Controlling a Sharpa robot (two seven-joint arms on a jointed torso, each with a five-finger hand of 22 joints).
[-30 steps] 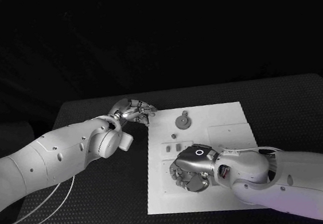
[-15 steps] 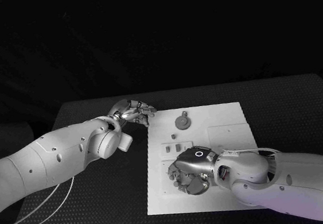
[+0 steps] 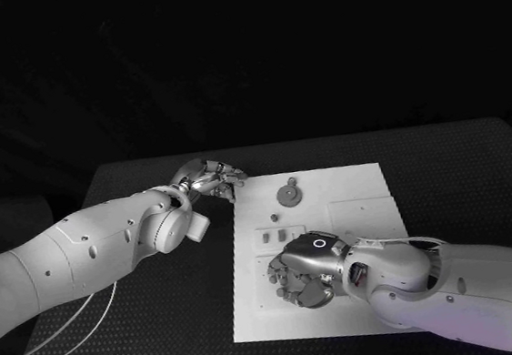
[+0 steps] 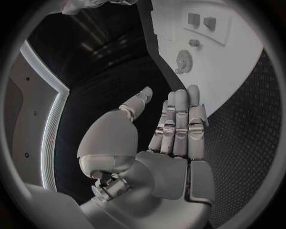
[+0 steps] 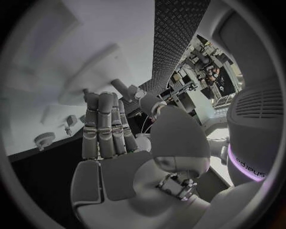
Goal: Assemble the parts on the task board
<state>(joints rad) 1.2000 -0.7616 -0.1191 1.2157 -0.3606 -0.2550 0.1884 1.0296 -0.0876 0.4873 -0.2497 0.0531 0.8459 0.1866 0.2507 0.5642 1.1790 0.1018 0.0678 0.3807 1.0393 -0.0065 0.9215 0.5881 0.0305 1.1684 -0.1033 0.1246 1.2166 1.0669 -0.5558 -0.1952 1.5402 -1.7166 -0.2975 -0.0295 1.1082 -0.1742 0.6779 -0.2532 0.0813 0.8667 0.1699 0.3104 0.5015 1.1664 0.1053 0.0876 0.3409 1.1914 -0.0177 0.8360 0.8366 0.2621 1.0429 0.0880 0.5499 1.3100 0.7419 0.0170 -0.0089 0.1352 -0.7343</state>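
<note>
Parts beyond left hand (apart)

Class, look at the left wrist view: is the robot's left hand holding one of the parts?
No. The left hand has its fingers stretched out straight with nothing in them, and the gear-shaped part lies apart from it on the task board.

Head camera high above the task board; wrist cameras close behind each palm, both facing it.

I'm seeing my left hand hovering empty, fingers straight together, beside the task board edge, a round part lying there.
</note>
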